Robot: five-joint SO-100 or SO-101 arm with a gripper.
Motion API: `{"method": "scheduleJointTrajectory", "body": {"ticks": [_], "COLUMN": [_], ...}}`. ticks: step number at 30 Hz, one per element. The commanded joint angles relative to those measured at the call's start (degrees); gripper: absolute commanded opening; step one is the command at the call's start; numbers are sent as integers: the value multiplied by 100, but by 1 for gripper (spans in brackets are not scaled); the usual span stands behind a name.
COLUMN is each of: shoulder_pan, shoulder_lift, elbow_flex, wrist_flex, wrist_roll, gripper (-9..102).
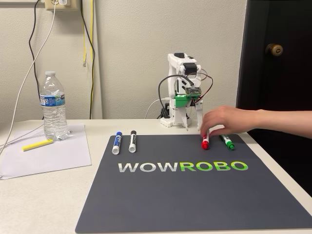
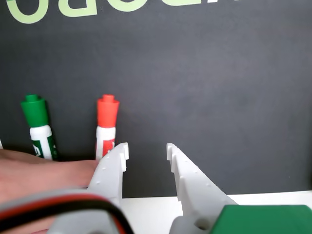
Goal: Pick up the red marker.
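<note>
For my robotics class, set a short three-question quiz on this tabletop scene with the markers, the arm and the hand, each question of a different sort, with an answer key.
1. True or false: the gripper is shut on the red marker.
2. In the fixed view, which marker lies right of the red marker? A blue-capped marker; B black-capped marker; C green-capped marker.
3. Fill in: a person's hand rests on the red and green-capped markers, which lie on the dark ___.

Key
1. False: the jaws stand open and empty, beside the red marker.
2. C.
3. Mat.
</note>
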Motion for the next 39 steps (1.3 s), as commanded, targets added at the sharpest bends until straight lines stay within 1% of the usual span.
{"method": "scheduleJointTrajectory", "body": {"ticks": [1,9,16,24,30,39], "shoulder_pan": [114,193,220,158,-185,-1151], "shoulder_lift": [123,185,624,1301,1749,1775], "elbow_flex": [-18,-9,-26,-79,-114,-229], "wrist_flex": [-70,-70,-132,114,299,431], "wrist_roll": [-105,-176,-141,-79,290,1099], "gripper": [19,21,21,20,20,20]}}
